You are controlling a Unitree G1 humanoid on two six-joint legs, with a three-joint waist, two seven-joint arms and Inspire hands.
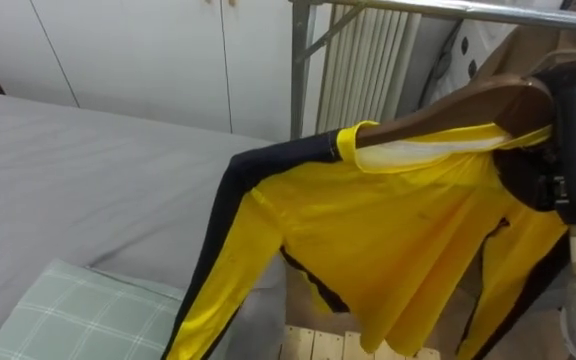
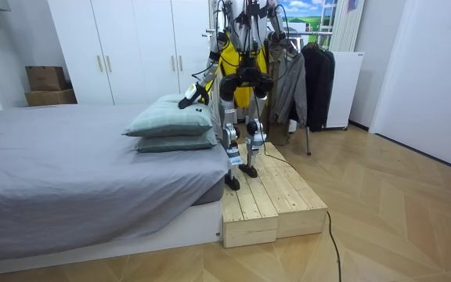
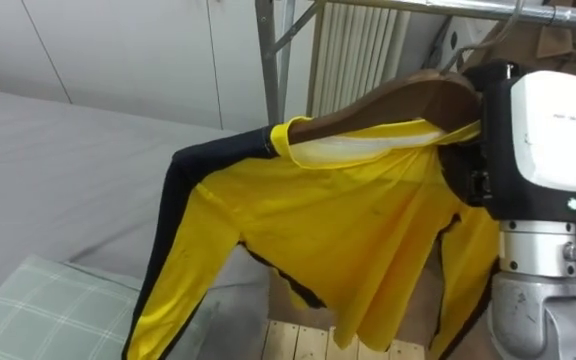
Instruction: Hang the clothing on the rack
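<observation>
Hanging step: shirt (image 3: 348, 230) on hanger (image 3: 408, 95) just under rail (image 3: 418, 8) at 1 o'clock; right hand's (image 3: 473, 175) hold I cannot tell. Next, probably: hook onto rail.

Black shell on the right hand (image 3: 543, 130), glossy white plate on the back with tiny grey print and one small lit dot. Ribbed silver metal wrist under that, then a rounded grey casing. Seen from across the room: chunky black torso, silver-grey legs, dark feet, dark cable trailing behind.
</observation>
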